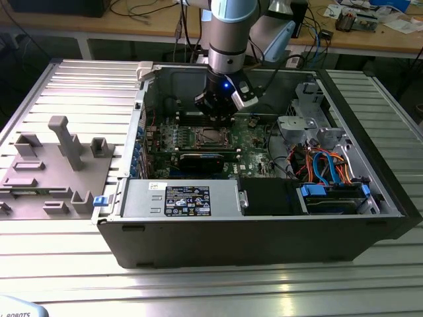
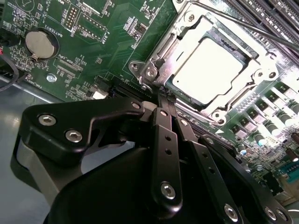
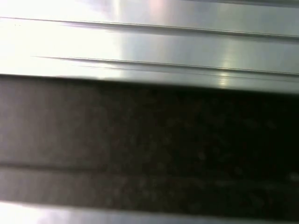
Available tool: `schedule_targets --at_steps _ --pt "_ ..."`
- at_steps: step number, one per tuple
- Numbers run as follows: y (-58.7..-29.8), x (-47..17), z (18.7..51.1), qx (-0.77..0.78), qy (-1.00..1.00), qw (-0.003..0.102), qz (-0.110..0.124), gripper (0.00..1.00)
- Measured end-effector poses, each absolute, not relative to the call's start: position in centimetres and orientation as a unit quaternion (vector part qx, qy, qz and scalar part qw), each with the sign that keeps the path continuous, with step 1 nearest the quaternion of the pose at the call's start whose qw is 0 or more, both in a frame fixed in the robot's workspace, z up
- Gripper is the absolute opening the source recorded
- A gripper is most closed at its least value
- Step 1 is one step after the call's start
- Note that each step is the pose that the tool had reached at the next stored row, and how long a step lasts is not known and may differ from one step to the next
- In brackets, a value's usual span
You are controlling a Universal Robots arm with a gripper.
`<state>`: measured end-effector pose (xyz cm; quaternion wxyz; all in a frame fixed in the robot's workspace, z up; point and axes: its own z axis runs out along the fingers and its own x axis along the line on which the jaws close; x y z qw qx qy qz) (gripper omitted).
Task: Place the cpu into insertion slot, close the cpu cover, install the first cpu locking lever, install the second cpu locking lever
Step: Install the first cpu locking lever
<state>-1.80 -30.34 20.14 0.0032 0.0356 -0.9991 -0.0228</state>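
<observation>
The cpu, a pale silver square, lies in the insertion slot on the green board. The cpu cover, a silvery frame, lies flat around it. A thin lever rod runs along the socket's far side. My gripper is shut, its two black fingers pressed together with the tips at the socket's near corner; I see nothing between them. In the exterior view the gripper hangs just above the back edge of the insertion slot inside the open computer case.
A power supply fills the case front, and a drive cage with blue cables stands at the exterior view's right. A grey fixture sits outside the case on the ribbed metal table. A coin battery sits on the board.
</observation>
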Motion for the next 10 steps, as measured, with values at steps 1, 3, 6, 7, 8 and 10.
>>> schedule_targets --at_steps 1,3,6,7,8,10 --pt "-30.33 -1.80 20.13 0.036 -0.999 0.003 -0.023 0.11" --pt "-30.31 -1.79 20.13 0.036 -0.999 0.003 -0.024 0.11" --pt "-30.29 -1.79 20.53 0.036 -0.999 0.003 -0.024 0.11" --pt "-30.30 -1.79 20.69 0.036 -0.999 0.003 -0.024 0.11" --pt "-30.30 -1.79 20.84 0.036 -0.999 0.003 -0.024 0.11" --pt "-30.56 -1.79 20.88 0.036 -0.999 0.003 -0.024 0.11"
